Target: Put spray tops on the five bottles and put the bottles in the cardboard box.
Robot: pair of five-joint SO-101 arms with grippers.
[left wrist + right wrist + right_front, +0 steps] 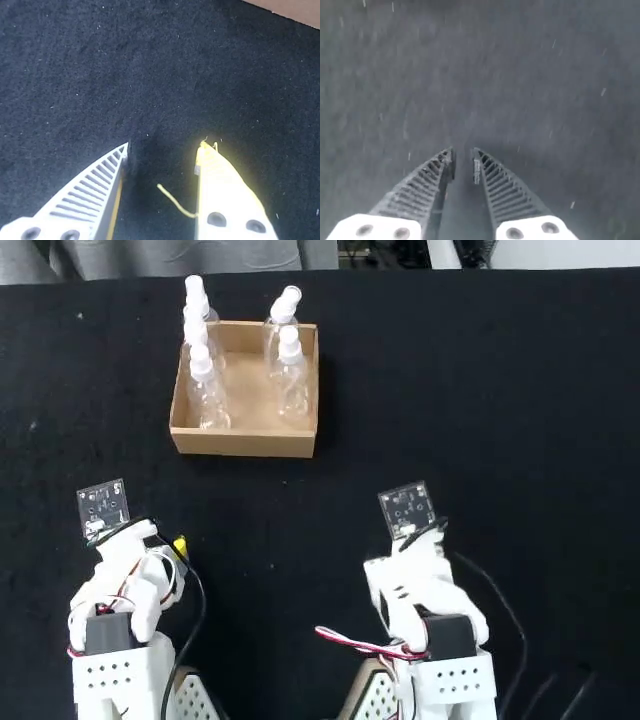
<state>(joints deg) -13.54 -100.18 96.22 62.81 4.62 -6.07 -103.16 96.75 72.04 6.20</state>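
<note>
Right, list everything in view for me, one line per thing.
bottles: five, clear, each with a white spray top, standing in the box, three along one side and two along the other
cardboard box: one, brown, open, on the far part of the table
table: one, black cover, under everything
left arm: one, white, folded at the near edge
right arm: one, white, folded at the near edge
left gripper: one, one white and one yellow finger, open, empty, over the bare cover
right gripper: one, pale fingers nearly together, empty, over the bare cover
</note>
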